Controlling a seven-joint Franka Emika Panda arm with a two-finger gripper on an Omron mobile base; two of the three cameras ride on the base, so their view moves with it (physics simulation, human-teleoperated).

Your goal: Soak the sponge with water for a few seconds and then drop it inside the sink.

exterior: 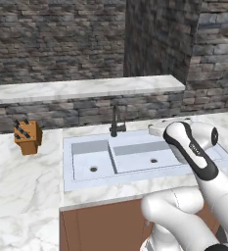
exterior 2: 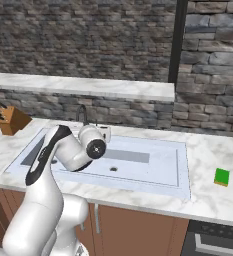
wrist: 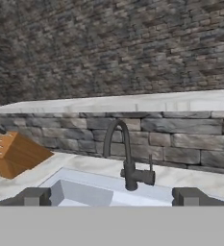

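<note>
Both basins of the sink (exterior 2: 180,165) lie bare; the fingers (wrist: 112,197) gape wide, holding nothing.

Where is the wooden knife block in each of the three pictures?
Left base view: the knife block stands at the left on the counter, left of the sink.
Right base view: it stands at the far left edge, left of the sink.
Hand view: it stands at the lower left, tilted in the picture.
Shared landmark: the dark faucet, always to the block's right.
</note>
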